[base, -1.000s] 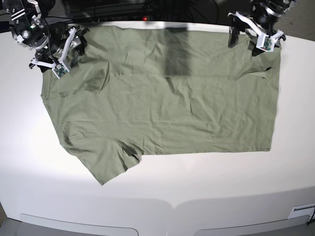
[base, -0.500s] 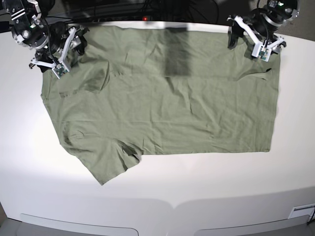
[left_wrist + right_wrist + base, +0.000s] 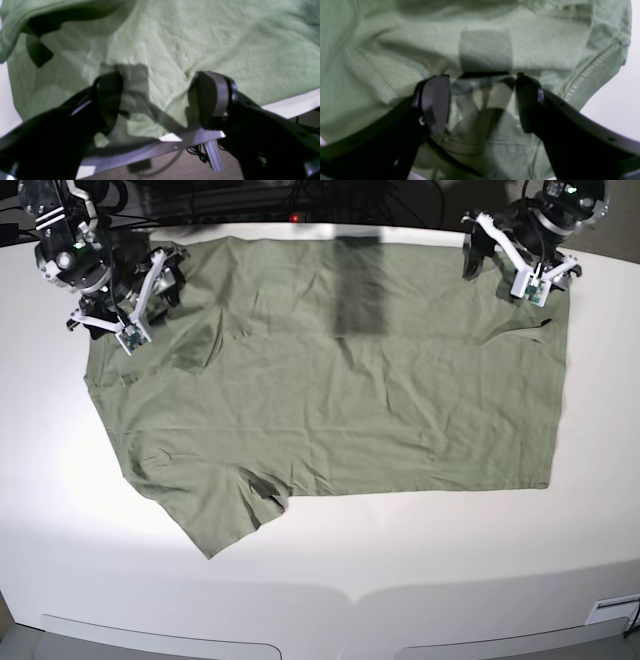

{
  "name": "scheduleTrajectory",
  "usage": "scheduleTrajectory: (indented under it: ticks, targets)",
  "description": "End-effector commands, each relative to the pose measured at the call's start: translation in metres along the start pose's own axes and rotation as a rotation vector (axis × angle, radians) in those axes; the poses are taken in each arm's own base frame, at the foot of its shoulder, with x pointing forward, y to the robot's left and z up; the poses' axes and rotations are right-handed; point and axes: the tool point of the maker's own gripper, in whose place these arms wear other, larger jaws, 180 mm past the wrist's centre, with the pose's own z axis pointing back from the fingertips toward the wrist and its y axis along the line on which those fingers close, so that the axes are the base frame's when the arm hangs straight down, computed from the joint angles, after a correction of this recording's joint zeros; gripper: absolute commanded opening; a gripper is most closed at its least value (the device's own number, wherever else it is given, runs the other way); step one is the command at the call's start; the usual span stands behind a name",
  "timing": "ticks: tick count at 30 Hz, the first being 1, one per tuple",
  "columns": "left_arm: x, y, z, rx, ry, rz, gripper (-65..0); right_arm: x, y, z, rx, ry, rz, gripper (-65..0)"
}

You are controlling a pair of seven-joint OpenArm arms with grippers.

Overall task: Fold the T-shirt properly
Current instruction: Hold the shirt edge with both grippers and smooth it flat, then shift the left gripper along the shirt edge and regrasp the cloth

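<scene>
The shirt lies spread flat on the white table, wrinkled, with one sleeve pointing to the near left and its hem along the right side.

The left tool hovers over the shirt's far right corner. Its fingers stand wide apart with nothing between them; green cloth and the table's far edge show in the gap. Whether the tips touch the fabric cannot be told.

The right tool sits over the far left corner, by a stitched sleeve seam. Its fingers are also spread wide and grip nothing, with bunched cloth lying just beneath them.
</scene>
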Motion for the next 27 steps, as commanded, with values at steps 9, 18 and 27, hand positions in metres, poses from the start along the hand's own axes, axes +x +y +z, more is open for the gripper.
scheduleTrajectory:
  ticks: [9,18,27]
  targets:
    - [-0.064,0.0,0.007,0.012,0.338,-0.032,-19.9,0.006,0.009,-0.004,0.009,-0.006,-0.022,-23.4]
    - [-0.061,0.0,0.008,0.013,0.338,-0.037,-19.9,-0.033,0.002,0.002,-0.014,0.182,0.091,-23.4]
    - [-0.062,0.0,0.009,0.013,0.343,-0.036,-19.9,-0.06,-0.034,0.021,-0.078,0.271,0.167,-23.4]
